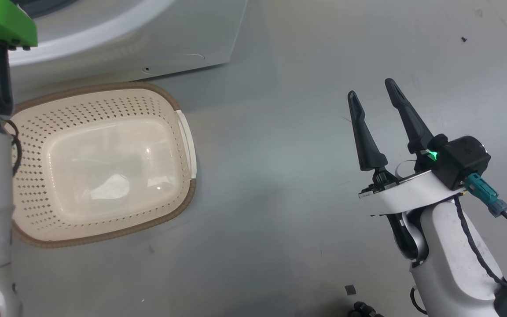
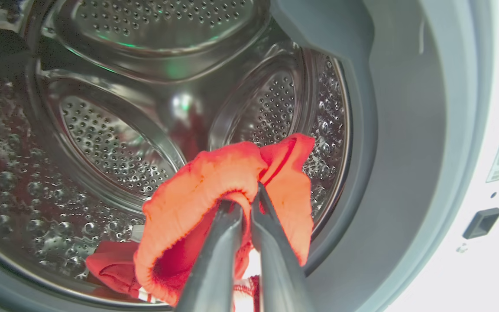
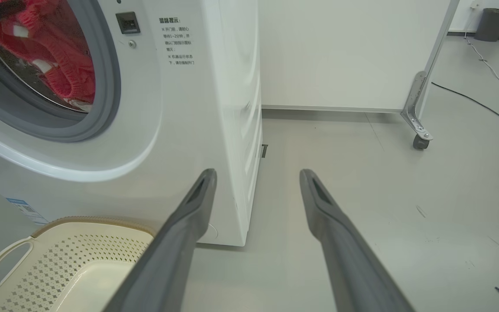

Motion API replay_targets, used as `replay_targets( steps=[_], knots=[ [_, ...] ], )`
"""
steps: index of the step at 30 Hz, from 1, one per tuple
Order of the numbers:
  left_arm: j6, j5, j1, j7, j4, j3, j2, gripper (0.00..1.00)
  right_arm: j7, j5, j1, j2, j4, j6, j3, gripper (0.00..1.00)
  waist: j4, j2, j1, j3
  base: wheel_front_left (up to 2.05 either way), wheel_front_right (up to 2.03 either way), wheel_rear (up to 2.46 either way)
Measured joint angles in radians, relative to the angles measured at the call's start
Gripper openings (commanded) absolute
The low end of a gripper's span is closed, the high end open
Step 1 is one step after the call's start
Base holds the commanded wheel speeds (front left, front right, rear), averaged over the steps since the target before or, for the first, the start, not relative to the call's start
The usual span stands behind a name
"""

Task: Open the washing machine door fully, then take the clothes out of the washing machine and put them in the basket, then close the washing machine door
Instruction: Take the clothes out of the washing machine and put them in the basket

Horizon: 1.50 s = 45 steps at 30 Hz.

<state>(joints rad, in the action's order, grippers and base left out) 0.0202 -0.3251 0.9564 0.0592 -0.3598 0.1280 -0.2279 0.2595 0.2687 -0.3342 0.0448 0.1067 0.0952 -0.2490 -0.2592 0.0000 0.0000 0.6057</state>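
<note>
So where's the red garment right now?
In the left wrist view the clothes sit low at the front of the steel drum of the washing machine, pinched in the left claw; the basket stands on the floor below its opening.

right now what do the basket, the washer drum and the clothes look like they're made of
basket: likely moulded plastic, cream, slightly glossy; punched holes, glare on its floor, brown woven-look rim.
washing machine drum: metal, probably stainless steel; mirror-like shine, embossed perforations.
clothes: soft red fabric, matte, perhaps knit; it folds and creases.
</note>
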Motion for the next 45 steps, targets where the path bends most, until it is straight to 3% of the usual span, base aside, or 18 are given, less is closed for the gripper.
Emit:
replay_targets(
  steps=[8, 13, 33, 45],
  knots=[
    [-0.026, 0.002, -0.102, 0.109, 0.079, 0.007, 0.053, 0.00, 0.000, -0.022, 0.039, 0.006, 0.005, 0.001, 0.016, 1.00, 0.039, 0.0000, 0.0000, -0.063, 0.00, 0.00, 0.00],
    [-0.045, 0.011, -0.148, 0.167, 0.125, 0.007, 0.057, 0.00, 0.000, -0.031, 0.043, 0.012, 0.015, 0.009, 0.016, 1.00, 0.062, 0.0000, 0.0000, -0.104, 0.00, 0.00, 0.00],
    [-0.095, 0.070, -0.332, 0.189, 0.351, 0.007, 0.069, 0.00, 0.000, -0.034, 0.126, 0.011, 0.037, 0.017, 0.022, 1.00, 0.107, 0.0000, 0.0000, -0.286, 0.00, 0.00, 0.00],
    [-0.113, 0.071, -0.512, 0.190, 0.444, 0.014, 0.102, 0.00, 0.000, -0.034, 0.158, 0.010, 0.033, 0.017, 0.025, 1.00, 0.128, 0.0000, 0.0000, -0.328, 0.00, 0.00, 0.00]
  ],
)
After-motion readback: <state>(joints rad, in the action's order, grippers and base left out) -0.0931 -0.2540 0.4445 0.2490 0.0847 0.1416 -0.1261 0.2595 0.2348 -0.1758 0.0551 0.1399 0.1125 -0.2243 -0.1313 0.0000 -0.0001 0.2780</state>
